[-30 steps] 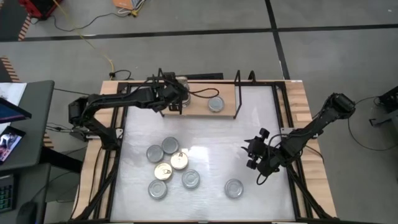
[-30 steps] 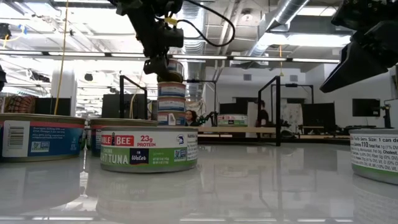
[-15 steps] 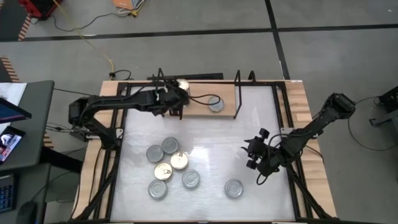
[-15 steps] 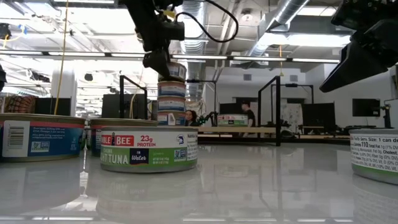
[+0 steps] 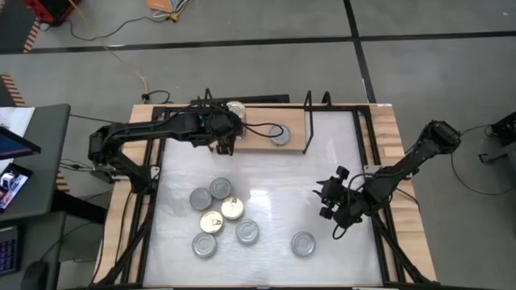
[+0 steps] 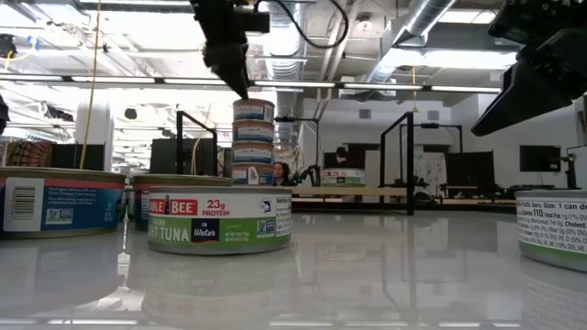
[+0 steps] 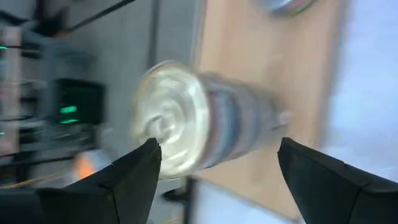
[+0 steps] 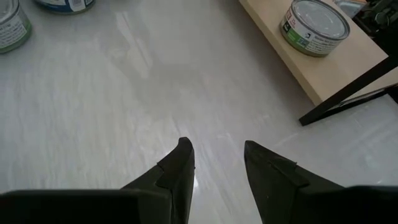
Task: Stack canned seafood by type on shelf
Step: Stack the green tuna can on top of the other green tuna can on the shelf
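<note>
Four tins stand stacked (image 6: 253, 142) at the left end of the light-wood shelf (image 5: 258, 138); the top lid (image 7: 169, 119) is pale. One silver-topped tin (image 5: 280, 134) sits alone further right on the shelf. My left gripper (image 7: 217, 158) is open, hovering just above and beside the stack (image 5: 235, 109), its fingers apart from the tins. Several loose tins (image 5: 219, 216) lie on the white table, and one more (image 5: 303, 242) lies near my right gripper (image 8: 217, 155). That gripper hangs open over bare table at the right.
Black wire frames (image 5: 307, 121) stand at both ends of the shelf. In the low view, tins (image 6: 220, 220) crowd the foreground at left and another (image 6: 555, 225) stands at right. Bare white table lies between the shelf and the loose tins.
My left gripper has let go of the top tin of the stack, risen above it and drawn back a little toward the table's near-left, tipping as it went. The four-tin stack stays upright on the shelf. My right arm has kept still.
</note>
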`<state>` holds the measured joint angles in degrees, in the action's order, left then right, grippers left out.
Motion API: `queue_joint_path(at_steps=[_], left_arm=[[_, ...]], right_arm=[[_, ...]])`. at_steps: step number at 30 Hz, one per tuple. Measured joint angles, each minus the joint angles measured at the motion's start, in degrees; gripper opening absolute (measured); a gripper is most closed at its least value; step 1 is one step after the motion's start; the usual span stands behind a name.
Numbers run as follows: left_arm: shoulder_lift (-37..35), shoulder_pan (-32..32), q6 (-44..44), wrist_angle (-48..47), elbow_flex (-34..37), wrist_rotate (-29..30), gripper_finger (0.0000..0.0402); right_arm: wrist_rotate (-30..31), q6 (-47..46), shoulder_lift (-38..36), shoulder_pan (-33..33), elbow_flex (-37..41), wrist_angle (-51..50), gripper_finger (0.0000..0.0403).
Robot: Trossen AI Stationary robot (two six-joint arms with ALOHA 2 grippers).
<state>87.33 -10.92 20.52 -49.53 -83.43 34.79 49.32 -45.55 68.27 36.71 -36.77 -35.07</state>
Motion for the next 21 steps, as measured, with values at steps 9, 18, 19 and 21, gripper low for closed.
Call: queue_joint_path(at_steps=[9, 18, 19, 21], left_arm=[[-0.07, 9.72, -13.8, 2.11, 7.14, -27.23, 0.0312], [0.02, 17.51, -20.0, 10.34, 15.35, -25.49, 0.0304], [0.02, 18.24, -20.46, 10.3, 15.56, -25.42, 0.0303], [-0.01, 19.88, -21.0, 11.99, 16.28, -24.89, 0.0303]], right_arm=[[-0.02, -0.03, 0.0, 0.15, 0.0, 0.92, 0.0169], [-0.69, 3.63, 0.0, -0.62, 0.02, 7.57, 0.0169], [-1.57, 4.82, 0.0, -1.01, 0.02, 9.32, 0.0169], [-4.16, 6.88, 0.0, -1.88, 0.02, 12.84, 0.0167]])
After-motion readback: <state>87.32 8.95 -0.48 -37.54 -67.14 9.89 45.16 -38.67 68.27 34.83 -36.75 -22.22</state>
